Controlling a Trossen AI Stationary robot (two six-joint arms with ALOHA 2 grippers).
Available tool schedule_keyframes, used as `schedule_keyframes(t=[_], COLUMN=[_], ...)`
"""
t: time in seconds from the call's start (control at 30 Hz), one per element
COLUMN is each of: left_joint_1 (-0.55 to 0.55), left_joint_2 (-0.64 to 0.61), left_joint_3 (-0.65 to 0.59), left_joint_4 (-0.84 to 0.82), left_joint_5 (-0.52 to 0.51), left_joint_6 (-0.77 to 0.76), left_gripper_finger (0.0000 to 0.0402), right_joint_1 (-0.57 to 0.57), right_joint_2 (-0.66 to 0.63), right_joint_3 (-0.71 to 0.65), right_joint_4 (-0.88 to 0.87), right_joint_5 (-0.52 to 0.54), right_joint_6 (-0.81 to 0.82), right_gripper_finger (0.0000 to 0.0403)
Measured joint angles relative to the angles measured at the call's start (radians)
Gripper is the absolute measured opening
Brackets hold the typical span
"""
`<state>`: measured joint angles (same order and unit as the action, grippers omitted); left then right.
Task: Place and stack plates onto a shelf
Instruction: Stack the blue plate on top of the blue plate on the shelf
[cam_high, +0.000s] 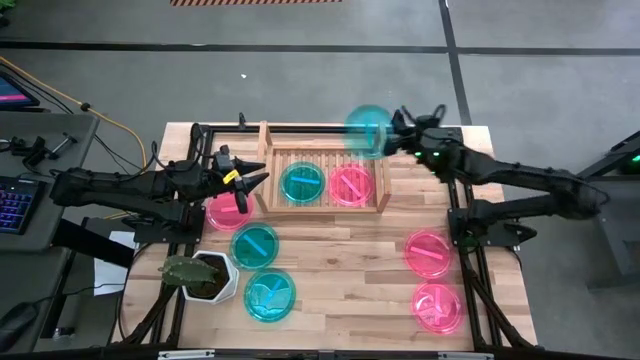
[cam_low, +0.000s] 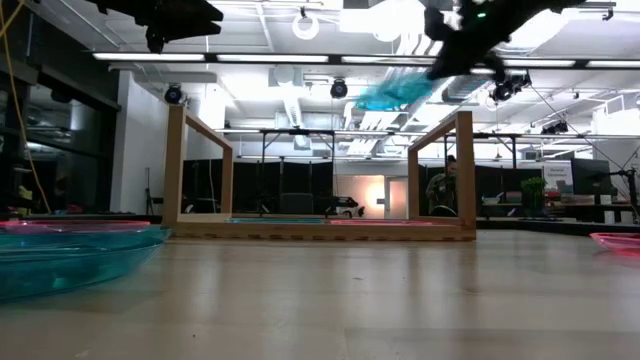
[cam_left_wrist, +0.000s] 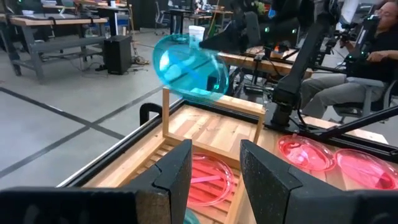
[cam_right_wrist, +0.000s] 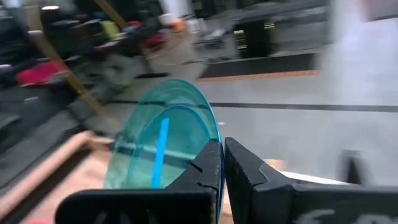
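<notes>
The wooden shelf (cam_high: 322, 207) stands at the table's far middle, with a teal plate (cam_high: 300, 184) and a pink plate (cam_high: 350, 185) lying flat on its slats. My right gripper (cam_high: 397, 128) is shut on another teal plate (cam_high: 367, 130), held in the air over the shelf's far right corner. My left gripper (cam_high: 259, 181) stands open at the shelf's left end, nothing between its fingers. Below the left arm a pink plate (cam_high: 222, 212) lies partly hidden. Two teal plates (cam_high: 254, 243) (cam_high: 270, 295) and two more pink plates (cam_high: 428, 252) (cam_high: 437, 305) lie flat on the tabletop. My right gripper pinches the teal plate's rim (cam_right_wrist: 216, 132) between its two fingers. The fingers come nearly level from the table's right side. The plate stands on edge, tilted, and reaches out beyond the fingertips toward the left. It is lifted clear, above the shelf's side rail (cam_low: 440, 135).
A white hexagonal plant pot (cam_high: 208, 275) stands at the near left beside the teal plates. Black frame rails (cam_high: 462, 250) run along the table's sides. Bare tabletop (cam_high: 345, 270) lies between the teal and pink plates. A seated person (cam_left_wrist: 348, 81) shows beyond the table's right side.
</notes>
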<state>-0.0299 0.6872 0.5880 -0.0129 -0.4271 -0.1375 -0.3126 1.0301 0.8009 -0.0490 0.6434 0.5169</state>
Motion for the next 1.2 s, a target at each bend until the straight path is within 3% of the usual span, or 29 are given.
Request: schedule_keyframes(t=[0.17,0.5,0.93,1.2], left_joint_1=[-0.008,-0.012,-0.012,-0.012], left_joint_2=[0.000,0.006,0.007,0.007], left_joint_3=[0.000,0.000,0.000,0.000], left_joint_4=[-0.012,0.021,0.021,0.023], left_joint_5=[0.000,-0.002,-0.002,-0.002], left_joint_6=[-0.012,0.027,0.037,0.037], left_gripper_finger=[0.0127,0.0127,0.0127,0.0127], right_joint_1=[0.030,0.047,0.097,0.111], right_joint_2=[0.175,0.482,0.698,0.787], right_joint_3=[0.000,0.046,0.246,0.291], right_joint_4=[0.214,0.392,0.358,0.321], right_joint_5=[-0.079,-0.192,-0.236,-0.233], right_joint_6=[-0.018,0.051,-0.024,-0.028], right_gripper_finger=[0.0000,0.0000,0.0000,0.0000])
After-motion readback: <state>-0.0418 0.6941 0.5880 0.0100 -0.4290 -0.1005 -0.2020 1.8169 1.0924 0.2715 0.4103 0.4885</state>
